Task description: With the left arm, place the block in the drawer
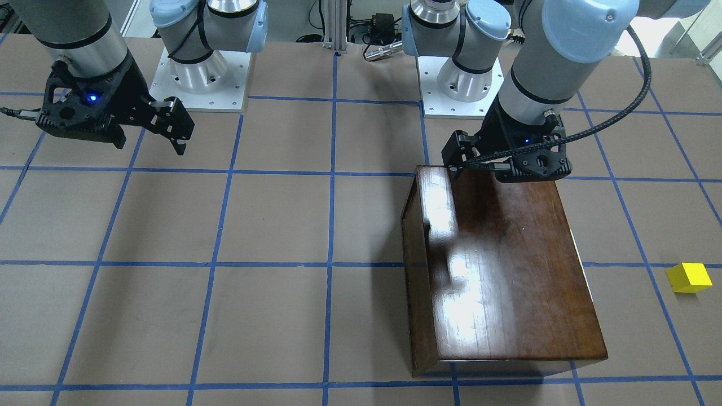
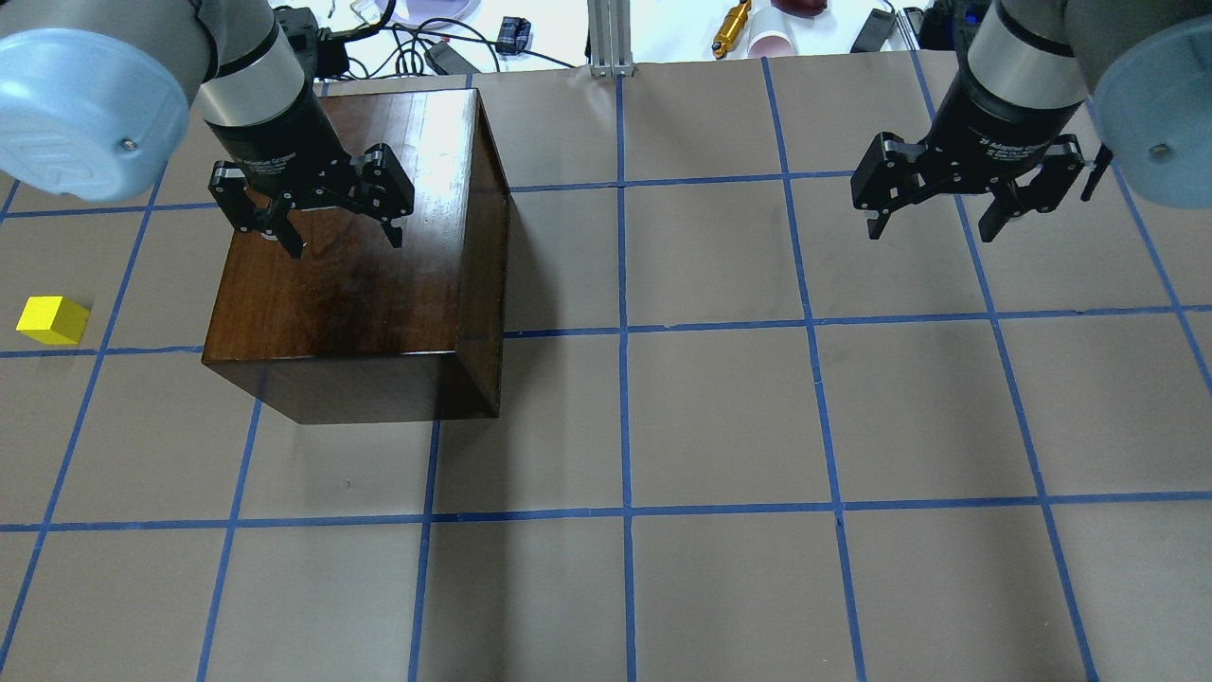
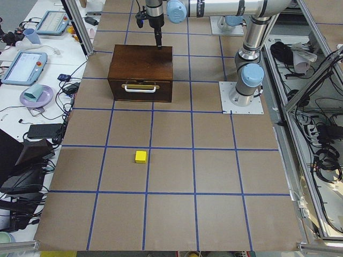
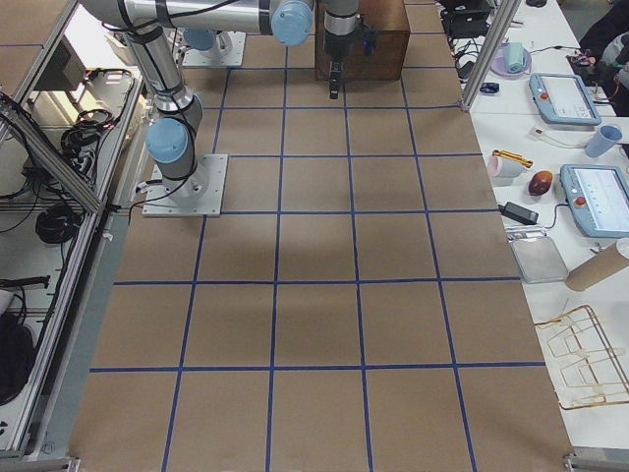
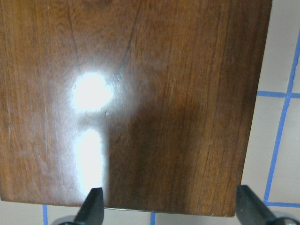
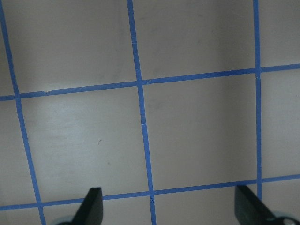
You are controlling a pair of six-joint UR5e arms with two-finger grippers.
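We count one block (image 2: 52, 319), a cube with no long axis, on the table (image 2: 720, 417) well apart from the single wooden box (image 2: 360, 294). It lies on the side the one closed drawer (image 3: 140, 88) faces. Of two grippers, the left gripper (image 2: 346, 242) hovers above the box top, jaws apart and empty. The right gripper (image 2: 933, 232), well apart on the box's opposite side, is likewise spread.

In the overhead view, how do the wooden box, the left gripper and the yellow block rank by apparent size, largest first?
1. wooden box
2. left gripper, though it is nearer the camera
3. yellow block
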